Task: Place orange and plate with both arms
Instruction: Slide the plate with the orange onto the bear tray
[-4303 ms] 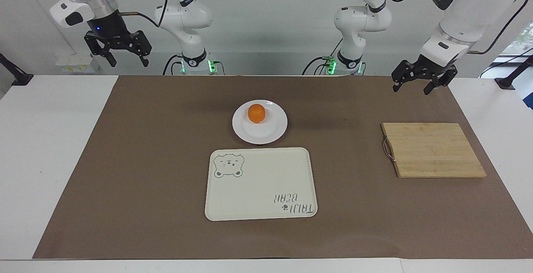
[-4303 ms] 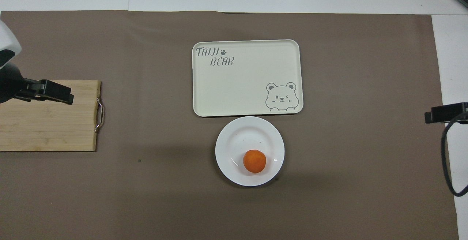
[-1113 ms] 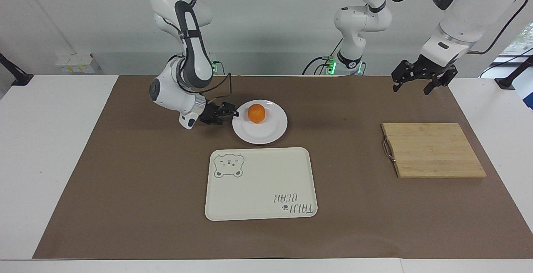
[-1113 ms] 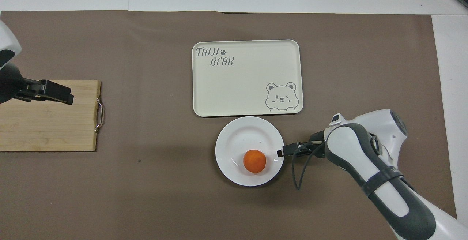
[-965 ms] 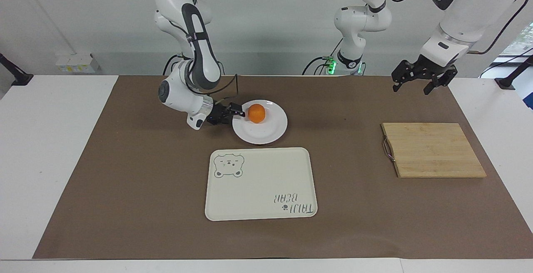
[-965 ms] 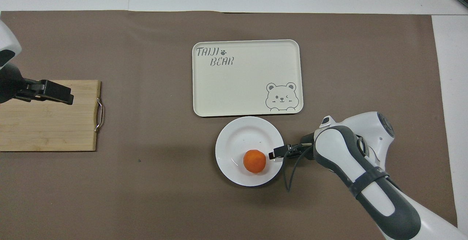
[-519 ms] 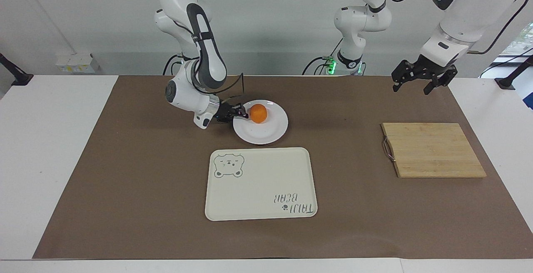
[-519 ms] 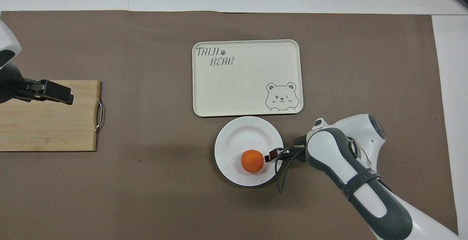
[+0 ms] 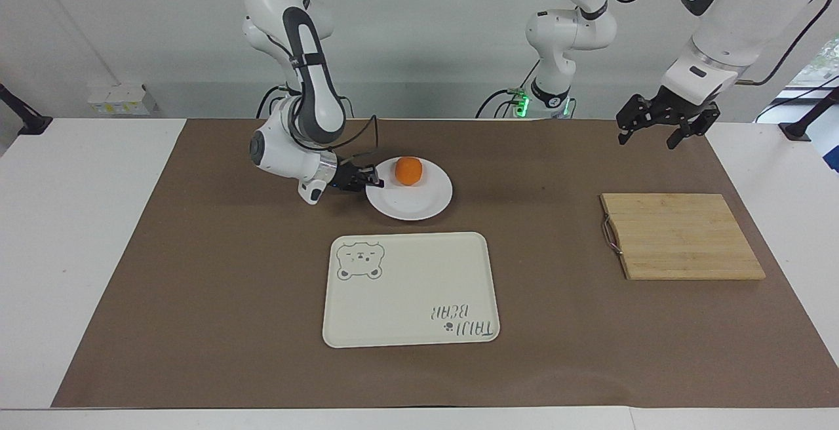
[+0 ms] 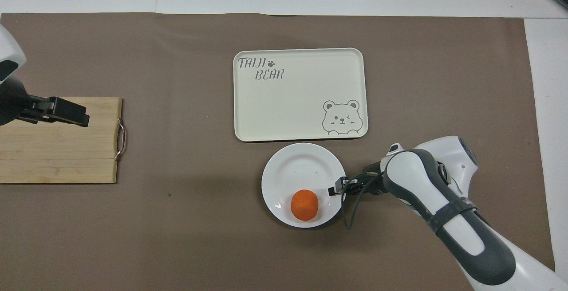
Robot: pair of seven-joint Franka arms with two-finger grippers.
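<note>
Brown mat (image 9: 196,286), plate (image 9: 419,204) tilted.

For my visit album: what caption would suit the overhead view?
Right hand at the plate's rim, orange on it; left hand waits over the cutting board.

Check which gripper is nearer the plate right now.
Right. The right gripper is at the plate rim, on the side toward the right arm's end of the table. The left gripper waits in the air near the cutting board, well away from the plate.
</note>
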